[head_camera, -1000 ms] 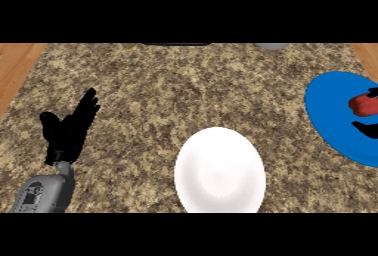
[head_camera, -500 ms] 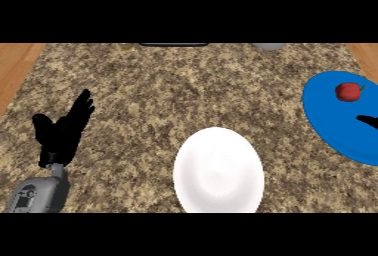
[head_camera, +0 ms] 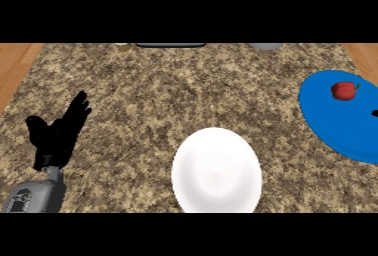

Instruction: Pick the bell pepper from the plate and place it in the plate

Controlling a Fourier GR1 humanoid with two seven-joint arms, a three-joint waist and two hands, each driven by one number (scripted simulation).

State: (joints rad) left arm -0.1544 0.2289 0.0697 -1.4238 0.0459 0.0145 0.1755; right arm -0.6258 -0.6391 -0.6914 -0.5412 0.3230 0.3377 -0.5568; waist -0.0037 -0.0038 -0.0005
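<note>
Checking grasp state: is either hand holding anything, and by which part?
Nothing visibly held. The small red bell pepper lies free on the blue round plate; left hand is open, empty; right hand barely shows at the edge.

Red bell pepper (head_camera: 343, 90) resting on blue plate (head_camera: 332, 127) at right edge, white plate (head_camera: 216, 172) lower centre

Counter (head_camera: 184, 90): speckled stone top, wood strips at both sides. Blue plate (head_camera: 336, 125): far right, carrying red bell pepper (head_camera: 343, 91) near its upper rim. White plate (head_camera: 216, 172): lower centre. Left hand (head_camera: 57, 134): lower left, fingers straight, upright. Right hand (head_camera: 375, 113): dark sliver at right edge
</note>
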